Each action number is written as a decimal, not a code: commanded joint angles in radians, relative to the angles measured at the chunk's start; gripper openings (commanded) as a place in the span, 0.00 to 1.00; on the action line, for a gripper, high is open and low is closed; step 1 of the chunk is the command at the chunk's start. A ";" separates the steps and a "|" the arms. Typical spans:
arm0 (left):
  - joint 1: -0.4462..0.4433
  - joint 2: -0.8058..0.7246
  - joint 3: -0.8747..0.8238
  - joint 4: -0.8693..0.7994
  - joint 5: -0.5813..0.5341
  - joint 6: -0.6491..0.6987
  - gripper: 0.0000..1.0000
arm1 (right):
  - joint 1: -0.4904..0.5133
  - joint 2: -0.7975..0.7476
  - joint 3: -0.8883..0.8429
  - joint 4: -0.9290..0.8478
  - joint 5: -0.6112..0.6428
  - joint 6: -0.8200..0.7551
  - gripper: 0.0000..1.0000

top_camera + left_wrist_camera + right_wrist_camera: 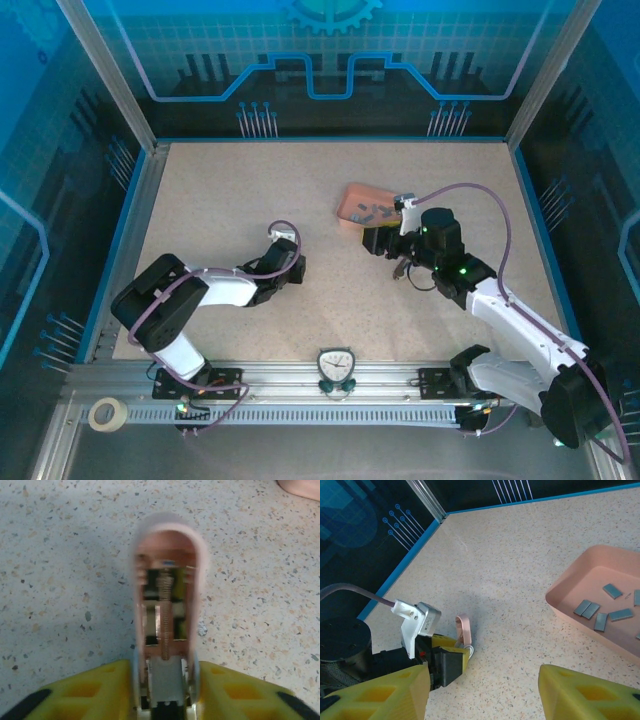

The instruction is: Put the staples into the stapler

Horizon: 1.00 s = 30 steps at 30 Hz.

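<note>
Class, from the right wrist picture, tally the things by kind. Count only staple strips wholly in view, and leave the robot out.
staple strips: 5
tray: 1
stapler: 1
Total: 7

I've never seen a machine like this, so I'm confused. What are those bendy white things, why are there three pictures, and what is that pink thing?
Those are two robot arms, each ending in a two-finger gripper. One picture looks down from above onto the speckled table. The other two come from little cameras on the wrists, looking at each gripper up close. The left gripper holds a small pink stapler, opened so its spring shows. The right gripper is open and holds nothing. Near it lies a pink tray with grey staple strips inside.
</note>
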 commanded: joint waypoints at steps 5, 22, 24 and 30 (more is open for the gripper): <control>0.005 -0.054 0.010 -0.047 -0.029 0.009 0.55 | -0.017 -0.002 0.033 -0.052 -0.004 0.008 0.63; 0.003 -0.347 0.223 -0.556 -0.032 -0.028 0.71 | -0.167 0.201 0.230 -0.840 0.202 0.010 0.68; 0.002 -0.353 0.227 -0.549 -0.030 -0.025 0.72 | -0.177 0.242 0.228 -0.841 0.180 0.015 0.70; 0.003 -0.334 0.224 -0.516 -0.005 -0.022 0.72 | -0.180 0.382 0.261 -0.790 0.168 0.052 0.74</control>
